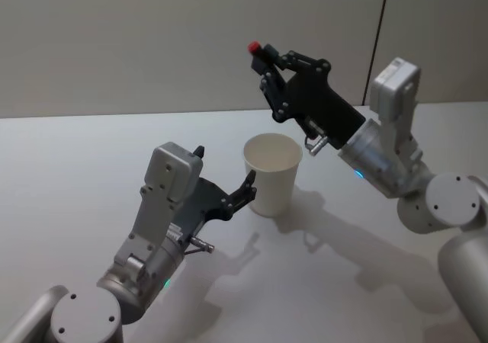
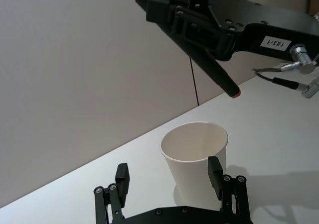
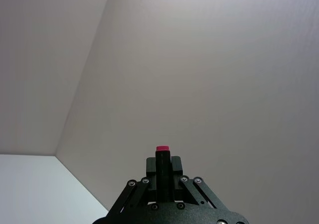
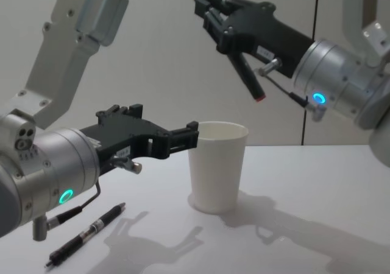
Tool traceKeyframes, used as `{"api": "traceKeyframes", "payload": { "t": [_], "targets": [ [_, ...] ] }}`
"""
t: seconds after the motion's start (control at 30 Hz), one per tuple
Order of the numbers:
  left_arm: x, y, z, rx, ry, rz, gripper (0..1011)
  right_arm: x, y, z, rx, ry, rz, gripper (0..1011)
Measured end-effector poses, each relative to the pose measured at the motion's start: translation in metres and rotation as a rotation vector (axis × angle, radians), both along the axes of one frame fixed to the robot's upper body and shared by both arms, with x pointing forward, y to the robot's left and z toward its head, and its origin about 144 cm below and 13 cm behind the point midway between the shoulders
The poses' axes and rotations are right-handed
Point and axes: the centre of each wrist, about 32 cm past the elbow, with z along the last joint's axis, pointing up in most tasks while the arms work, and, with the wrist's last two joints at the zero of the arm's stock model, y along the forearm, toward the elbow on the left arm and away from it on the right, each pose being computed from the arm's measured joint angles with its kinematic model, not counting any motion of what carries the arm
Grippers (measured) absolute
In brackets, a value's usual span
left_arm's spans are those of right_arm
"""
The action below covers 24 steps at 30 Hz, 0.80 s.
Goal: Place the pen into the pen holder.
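Note:
The pen holder (image 1: 272, 174) (image 2: 195, 154) (image 4: 216, 167), a plain white paper cup, stands upright on the table. High above and slightly behind it, my right gripper (image 1: 267, 57) (image 2: 159, 2) (image 3: 163, 167) (image 4: 207, 6) is shut on a black pen (image 4: 248, 76) (image 2: 219, 74) with red ends. The pen slants down, its lower tip hanging above and just to the right of the cup's rim. My left gripper (image 1: 225, 168) (image 4: 177, 134) is open at the cup's left side, level with the rim. One of its fingertips (image 1: 250, 179) is very near the cup wall, and I cannot tell whether it touches.
A second black pen (image 4: 88, 234) lies flat on the table (image 1: 69, 175) at the front left, under my left arm. A plain wall with a dark vertical seam (image 4: 317, 42) stands behind the table.

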Motion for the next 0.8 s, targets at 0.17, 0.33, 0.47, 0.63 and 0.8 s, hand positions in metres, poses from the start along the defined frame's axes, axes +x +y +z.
{"api": "traceKeyframes", "payload": {
  "t": [0.17, 0.33, 0.47, 0.63, 0.8],
  "targets": [
    [0.0, 0.0, 0.0, 0.0, 0.0, 0.0, 1004, 0.008, 0.005, -0.005, 0.003, 0.03, 0.03, 161],
    [0.0, 0.0, 0.0, 0.0, 0.0, 0.0, 1004, 0.014, 0.011, -0.01, 0.004, 0.057, 0.053, 161],
    [0.0, 0.0, 0.0, 0.0, 0.0, 0.0, 1004, 0.02, 0.016, -0.014, 0.001, 0.075, 0.073, 161],
    [0.0, 0.0, 0.0, 0.0, 0.0, 0.0, 1004, 0.024, 0.02, -0.017, -0.003, 0.088, 0.084, 161],
    [0.0, 0.0, 0.0, 0.0, 0.0, 0.0, 1004, 0.029, 0.023, -0.02, -0.005, 0.095, 0.092, 225]
  ]
}}
